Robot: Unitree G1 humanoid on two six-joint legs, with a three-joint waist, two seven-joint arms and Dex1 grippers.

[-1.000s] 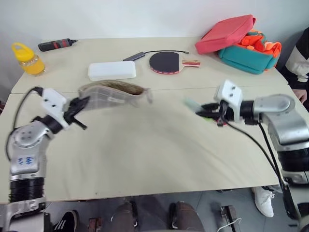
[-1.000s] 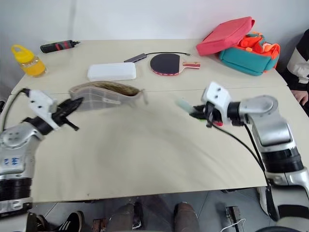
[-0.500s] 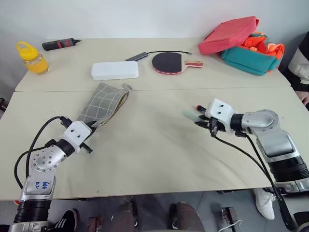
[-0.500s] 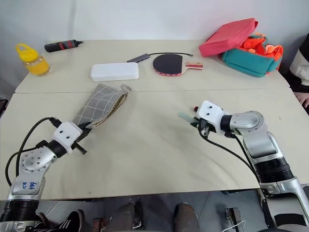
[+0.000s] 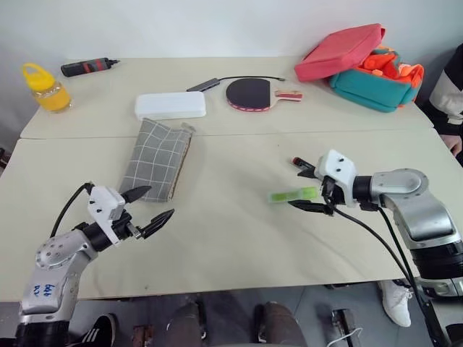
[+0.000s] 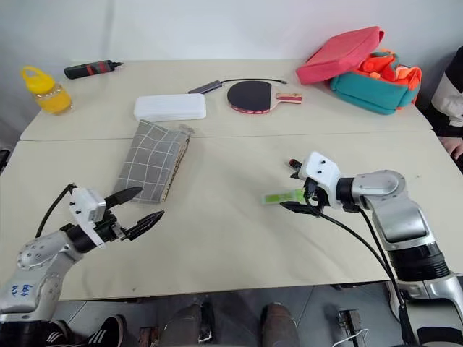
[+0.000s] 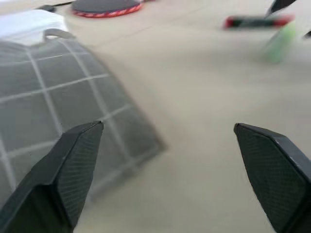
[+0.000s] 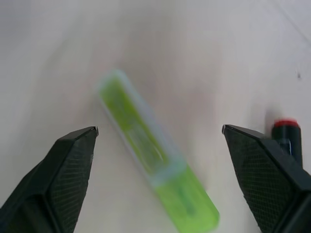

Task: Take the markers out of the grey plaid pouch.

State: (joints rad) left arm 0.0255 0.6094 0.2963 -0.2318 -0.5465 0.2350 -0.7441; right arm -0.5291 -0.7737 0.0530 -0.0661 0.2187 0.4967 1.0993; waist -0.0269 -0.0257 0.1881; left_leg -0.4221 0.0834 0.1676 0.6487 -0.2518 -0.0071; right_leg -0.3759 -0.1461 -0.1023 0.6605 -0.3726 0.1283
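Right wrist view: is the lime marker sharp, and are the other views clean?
Right wrist view: the lime green marker is smeared along its length, fingers crisp. Left wrist view: the grey plaid pouch and far markers are soft. Eye views: evenly lit, sharp, soft shadows under both arms.

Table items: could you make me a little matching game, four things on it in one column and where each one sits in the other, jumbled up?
Things:
1. grey plaid pouch
2. lime green marker
3. yellow bottle
4. table tennis bat

Places:
A. far corner of the table on the robot's left
B. between the open fingers of the right gripper
C. far side, near the red-and-teal bag
D. flat, just beyond the open left gripper, in front of the white case

Pairs: 1-D, 2-B, 3-A, 4-C
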